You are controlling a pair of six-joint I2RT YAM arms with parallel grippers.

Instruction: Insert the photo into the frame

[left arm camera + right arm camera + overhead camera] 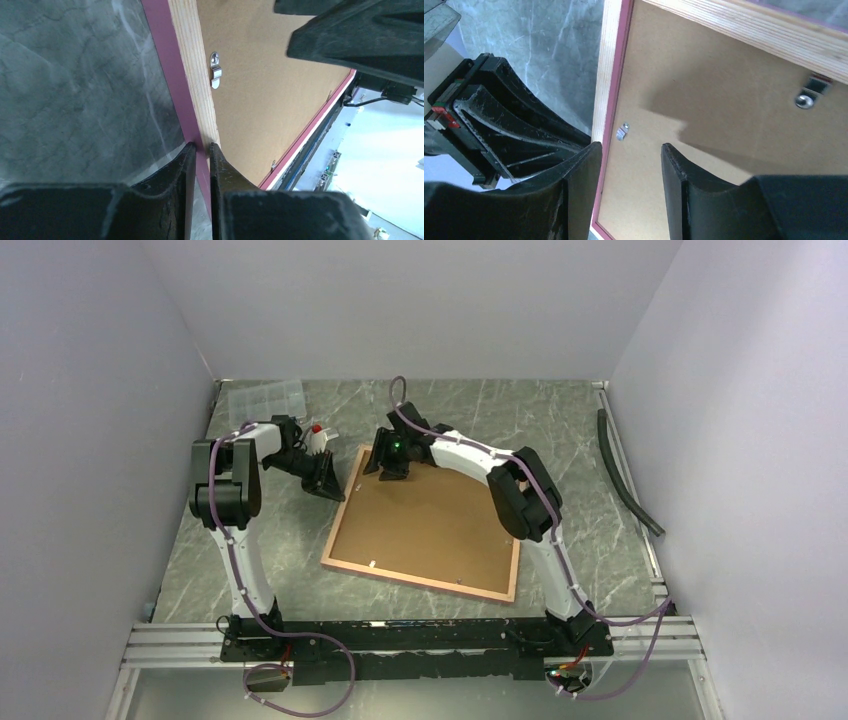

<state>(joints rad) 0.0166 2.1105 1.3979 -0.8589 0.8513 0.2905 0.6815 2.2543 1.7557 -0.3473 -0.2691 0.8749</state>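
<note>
The frame (420, 583) lies back up on the marble table, tan wood rim showing, with a brown backing board (430, 525) inside it. The photo is out of view. My left gripper (328, 483) sits at the frame's left rail near the far corner. In the left wrist view its jaws (201, 146) are pinched on the pink-sided rail (192, 60). My right gripper (392, 468) hovers over the far left corner. In the right wrist view it (630, 146) stands open above the backing board (704, 100) with nothing between its fingers.
Small metal clips (215, 70) line the rim inside the frame, holding the board. A clear plastic box (265, 400) sits at the back left. A black hose (625, 470) lies along the right wall. Grey walls close in three sides.
</note>
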